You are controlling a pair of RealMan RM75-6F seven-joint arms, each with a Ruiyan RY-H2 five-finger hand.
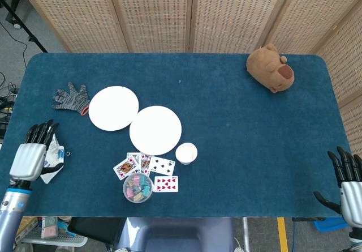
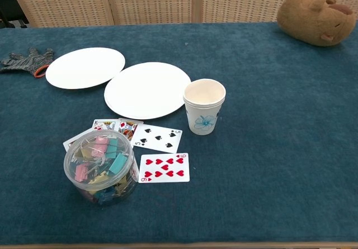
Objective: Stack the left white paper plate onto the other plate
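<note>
Two white paper plates lie flat on the blue table, their rims nearly touching. The left plate (image 1: 113, 108) (image 2: 85, 67) sits further back and left than the other plate (image 1: 155, 129) (image 2: 147, 89). My left hand (image 1: 33, 154) hovers at the table's left edge, fingers spread and empty, well to the left of and nearer than the left plate. My right hand (image 1: 349, 183) is at the near right corner, fingers apart, holding nothing. The chest view shows neither hand.
A grey knit glove (image 1: 71, 98) lies left of the left plate. A paper cup (image 1: 186, 153), several playing cards (image 1: 148, 170) and a clear tub of clips (image 1: 137, 187) sit in front of the plates. A white packet (image 1: 54, 156) lies by my left hand. A plush toy (image 1: 270, 68) sits far right.
</note>
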